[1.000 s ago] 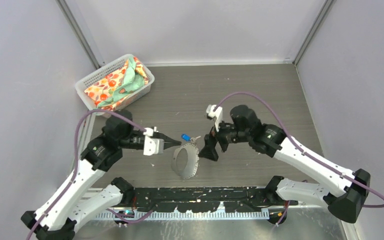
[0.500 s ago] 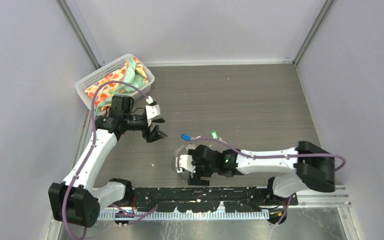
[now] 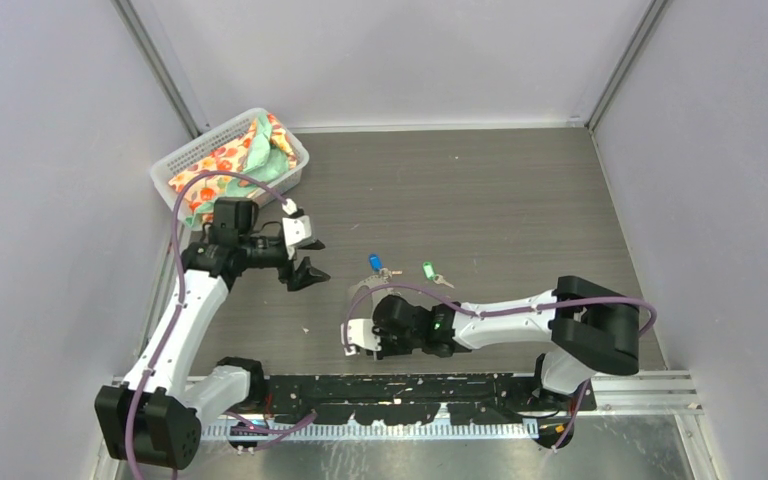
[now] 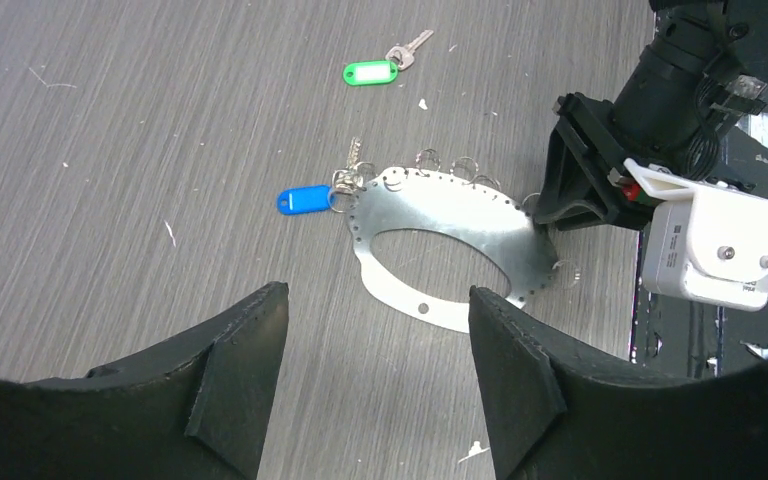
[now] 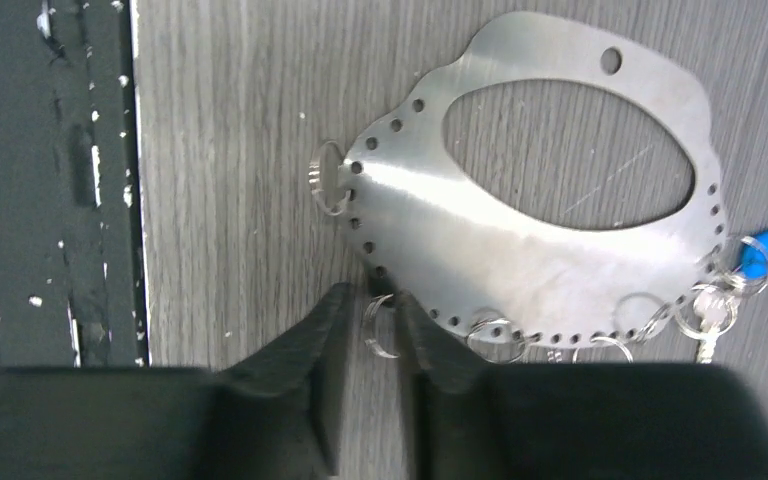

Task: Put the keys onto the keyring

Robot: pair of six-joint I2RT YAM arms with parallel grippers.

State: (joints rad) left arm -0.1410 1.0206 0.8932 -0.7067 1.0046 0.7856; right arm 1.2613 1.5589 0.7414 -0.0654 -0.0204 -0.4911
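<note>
The keyring (image 4: 465,222) is a flat grey metal oval with small split rings along its holed edge, lying on the table. The blue-tagged key (image 4: 305,199) hangs on one of those rings (image 3: 375,264). The green-tagged key (image 4: 370,72) lies loose beyond it (image 3: 428,269). My right gripper (image 5: 371,300) is down at the keyring's near edge. Its jaws stand narrowly apart around one small split ring (image 5: 380,328), with a sliver of gap on one side. My left gripper (image 4: 375,300) hovers open and empty to the left of the keyring (image 3: 310,260).
A white mesh basket (image 3: 200,140) with patterned cloths stands at the back left, just behind the left arm. A black rail (image 3: 410,385) runs along the near edge, close to the right gripper. Grey walls close in both sides and the back.
The left gripper opened, came lower and drew back left from the keyring. The right arm swung round to the keyring's near edge, dropped low and narrowed its jaws around a split ring.
</note>
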